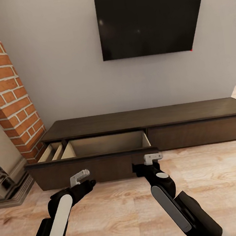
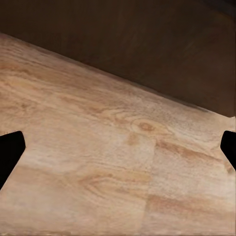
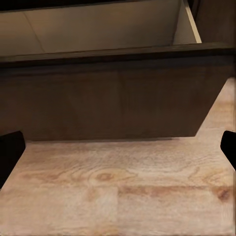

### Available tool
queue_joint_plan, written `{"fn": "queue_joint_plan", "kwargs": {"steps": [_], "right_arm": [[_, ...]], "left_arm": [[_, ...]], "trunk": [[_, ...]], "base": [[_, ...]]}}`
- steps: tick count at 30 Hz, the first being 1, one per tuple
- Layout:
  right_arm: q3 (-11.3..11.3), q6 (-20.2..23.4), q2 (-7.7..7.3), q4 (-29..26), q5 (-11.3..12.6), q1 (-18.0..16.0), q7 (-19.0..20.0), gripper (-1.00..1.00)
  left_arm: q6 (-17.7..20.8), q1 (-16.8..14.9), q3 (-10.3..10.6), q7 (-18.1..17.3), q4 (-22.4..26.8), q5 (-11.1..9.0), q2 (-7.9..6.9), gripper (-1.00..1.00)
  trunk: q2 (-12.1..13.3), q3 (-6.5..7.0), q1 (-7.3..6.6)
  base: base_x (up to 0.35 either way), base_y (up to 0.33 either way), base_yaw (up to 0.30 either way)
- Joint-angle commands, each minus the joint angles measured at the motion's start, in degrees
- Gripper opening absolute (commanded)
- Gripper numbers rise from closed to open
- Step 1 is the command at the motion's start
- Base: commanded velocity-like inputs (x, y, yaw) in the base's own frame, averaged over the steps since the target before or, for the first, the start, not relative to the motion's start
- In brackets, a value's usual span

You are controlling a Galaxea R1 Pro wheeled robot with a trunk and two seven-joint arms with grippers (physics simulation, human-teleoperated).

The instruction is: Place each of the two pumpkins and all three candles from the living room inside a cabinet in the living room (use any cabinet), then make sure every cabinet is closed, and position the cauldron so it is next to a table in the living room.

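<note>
Light wood plank flooring is running under the long low dark brown wooden cabinet [image 1: 148, 123], whose pale-lined left drawer [image 1: 100, 153] is standing pulled out and looking empty. Left gripper [image 1: 80, 177] and right gripper [image 1: 153, 158] are hovering before its front, fingers spread wide, holding nothing. Judging by this, the opening step is done and fetching comes next; the drawer's floor is partly hidden.
</note>
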State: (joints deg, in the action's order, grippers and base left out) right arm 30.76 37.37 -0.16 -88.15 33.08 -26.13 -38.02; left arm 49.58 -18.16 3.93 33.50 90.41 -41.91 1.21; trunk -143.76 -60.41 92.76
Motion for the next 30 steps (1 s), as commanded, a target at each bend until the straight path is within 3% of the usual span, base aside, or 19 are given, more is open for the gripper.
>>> {"fn": "queue_joint_plan", "kwargs": {"steps": [1,6,13,14,15,16,17,20,22,23,29,30], "right_arm": [[0.09,0.13,-0.02,-0.02,0.49,-0.06,-0.56,1.00],[0.15,-0.53,0.08,0.55,0.49,-0.06,-0.44,1.00],[2.09,-7.22,0.09,5.48,-1.09,-0.06,-0.36,1.00],[2.46,-8.50,0.02,6.15,-1.77,0.01,-0.37,1.00],[3.43,-11.96,0.01,11.24,-2.31,2.22,-0.10,1.00],[5.24,-14.72,-0.05,13.72,-2.49,3.25,-0.21,1.00],[6.35,-17.48,-0.09,18.19,-2.52,4.19,-0.36,1.00],[6.72,-20.41,-0.05,22.28,-2.52,5.00,-0.32,1.00],[7.85,-29.20,-0.03,31.00,-2.50,6.03,-0.14,1.00],[8.01,-33.48,-0.02,34.04,-2.50,6.92,-0.14,1.00],[8.11,-36.88,0.13,39.03,-2.44,7.59,-0.07,1.00],[8.15,-39.51,0.28,41.72,-2.43,7.66,0.02,1.00]], "left_arm": [[0.07,-0.04,0.02,0.63,-0.10,-0.63,-0.09,1.00],[0.07,-0.04,0.01,0.77,-2.06,-0.69,-0.24,1.00],[-2.12,-0.04,-0.04,0.84,-14.03,0.68,-1.49,1.00],[-7.36,-0.04,0.19,0.66,-19.07,1.67,-1.83,1.00],[-14.22,-0.04,2.19,0.60,-28.21,5.79,-1.98,1.00],[-17.73,-0.04,2.54,0.55,-33.29,7.18,-2.00,1.00],[-24.55,-0.04,2.69,-0.41,-39.50,7.91,-2.00,1.00],[-30.70,-0.04,3.00,-2.61,-45.65,9.04,-2.00,1.00],[-40.78,-0.04,3.48,-9.70,-55.15,13.32,-2.25,1.00],[-42.61,-0.04,3.52,-10.64,-57.79,13.87,-2.37,1.00],[-43.42,-0.04,3.53,-11.04,-59.64,14.10,-2.59,1.00],[-43.57,-0.04,3.54,-11.08,-60.83,14.14,-2.61,1.00]], "trunk": [[-0.03,-0.05,-0.03],[-0.03,-0.05,-0.03],[0.00,0.39,-0.09],[0.01,0.61,-0.11],[0.03,0.83,-0.14],[0.04,1.05,-0.16],[0.05,1.28,-0.19],[0.09,1.94,-0.27],[0.12,2.38,-0.32],[0.13,2.60,-0.34],[0.21,3.93,-0.50],[0.23,4.16,-0.52]], "base": [[-0.149,0.000,0.000],[-0.054,0.000,0.000],[-0.006,0.000,0.000],[0.000,0.000,0.000],[0.000,0.000,0.000],[0.000,0.000,0.000],[0.000,0.000,0.000],[0.000,0.000,0.000],[0.000,0.000,0.000],[0.000,0.000,0.000],[0.000,0.000,0.000],[0.000,0.000,0.000]]}}
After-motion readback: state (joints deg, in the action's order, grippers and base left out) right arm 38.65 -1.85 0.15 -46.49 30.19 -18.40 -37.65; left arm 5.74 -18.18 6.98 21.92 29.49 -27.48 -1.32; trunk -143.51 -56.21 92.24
